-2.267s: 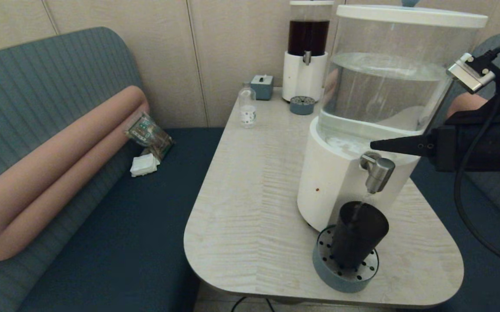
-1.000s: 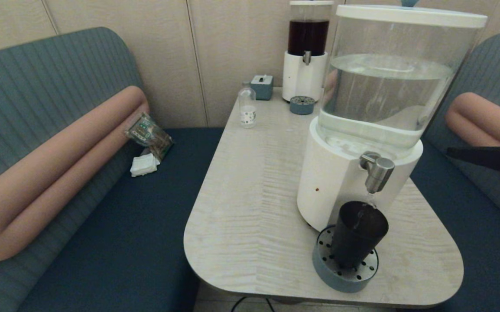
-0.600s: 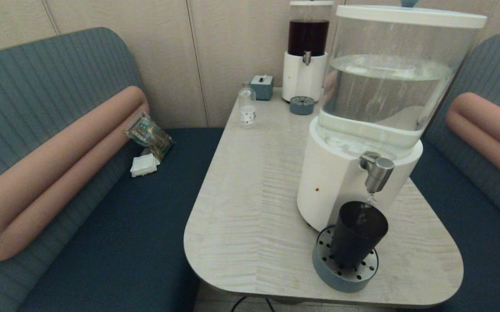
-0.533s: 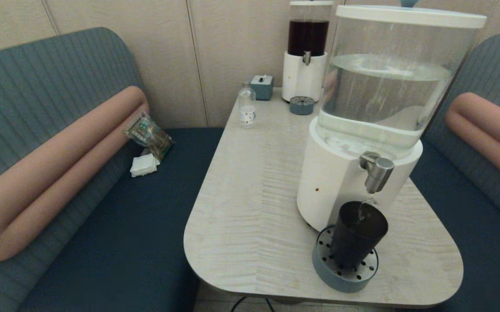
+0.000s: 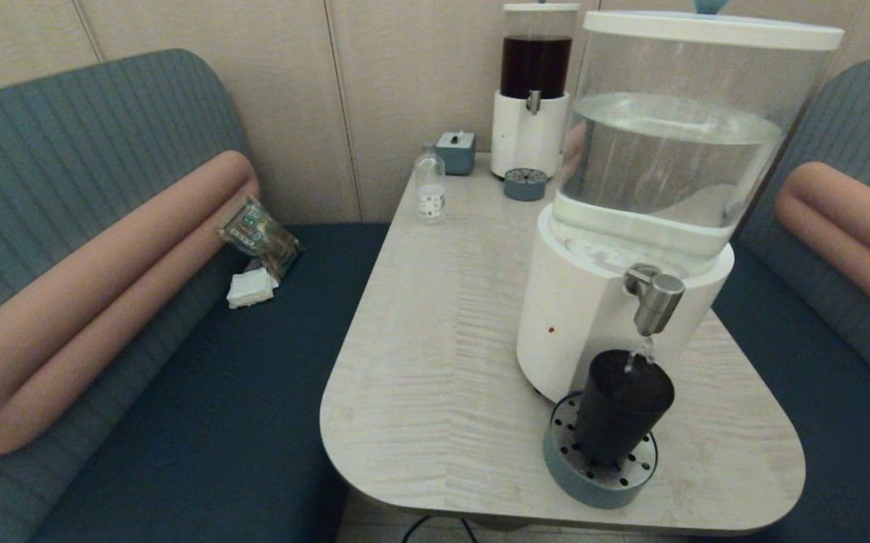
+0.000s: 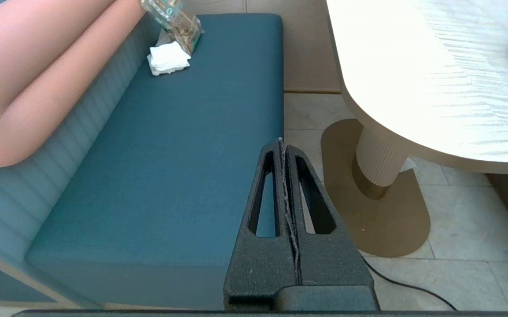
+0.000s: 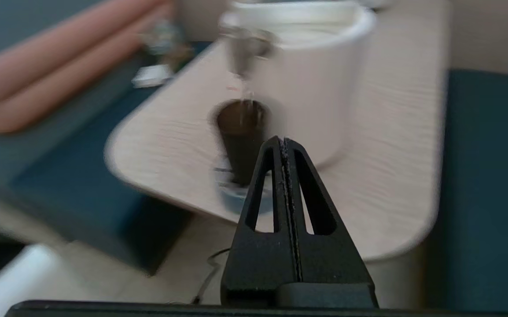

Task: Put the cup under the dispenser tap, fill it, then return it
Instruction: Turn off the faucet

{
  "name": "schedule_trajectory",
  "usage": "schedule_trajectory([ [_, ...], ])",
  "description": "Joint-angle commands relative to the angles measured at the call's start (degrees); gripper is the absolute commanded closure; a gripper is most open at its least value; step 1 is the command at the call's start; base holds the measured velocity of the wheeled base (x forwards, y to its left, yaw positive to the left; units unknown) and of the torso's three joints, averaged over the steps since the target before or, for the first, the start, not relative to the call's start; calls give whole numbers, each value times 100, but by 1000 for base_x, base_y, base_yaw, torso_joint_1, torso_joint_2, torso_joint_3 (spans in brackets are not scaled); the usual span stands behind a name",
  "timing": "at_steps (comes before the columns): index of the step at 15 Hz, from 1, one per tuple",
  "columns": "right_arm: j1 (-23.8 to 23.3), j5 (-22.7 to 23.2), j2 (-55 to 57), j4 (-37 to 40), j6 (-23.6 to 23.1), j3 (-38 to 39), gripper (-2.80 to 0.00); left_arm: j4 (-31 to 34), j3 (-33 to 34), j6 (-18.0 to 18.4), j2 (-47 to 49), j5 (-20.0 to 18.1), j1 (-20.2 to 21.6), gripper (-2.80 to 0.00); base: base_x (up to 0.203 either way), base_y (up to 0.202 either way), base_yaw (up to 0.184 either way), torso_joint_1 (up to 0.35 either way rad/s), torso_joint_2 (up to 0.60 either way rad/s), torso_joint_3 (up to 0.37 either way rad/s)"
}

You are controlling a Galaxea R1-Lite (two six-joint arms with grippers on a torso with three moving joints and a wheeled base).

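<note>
Neither arm reaches into the head view. The left gripper (image 6: 282,145) hangs low beside the table, out over the edge of the bench seat, its two black fingers (image 6: 265,193) pressed flat together with nothing between them. The right gripper (image 7: 281,143) sits off the table's near corner, held back and no lower than the tabletop, pointing toward it; its fingers (image 7: 263,193) are likewise closed tight and empty.

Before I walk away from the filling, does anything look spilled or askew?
Nothing stands out: the cup stands upright on the drip tray under the tap, catching the stream, and the table shows no puddle.
</note>
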Motion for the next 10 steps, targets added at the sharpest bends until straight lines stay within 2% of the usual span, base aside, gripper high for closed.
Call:
schedule_trajectory([
  [1,-35,-116,-204,-104,-11,220,0,-5,9,-4,7,-2,3,0,0,0,0,0,0,0],
  [4,6,-125,-216,-598,-32,651,0,-5,9,-4,7,-2,3,0,0,0,0,0,0,0],
  [6,359,-179,-327,-581,-35,648,0,-5,9,-4,7,-2,3,0,0,0,0,0,0,0],
  [10,412,-277,-990,-611,-361,1289,0,-5,9,-4,7,-2,3,0,0,0,0,0,0,0],
])
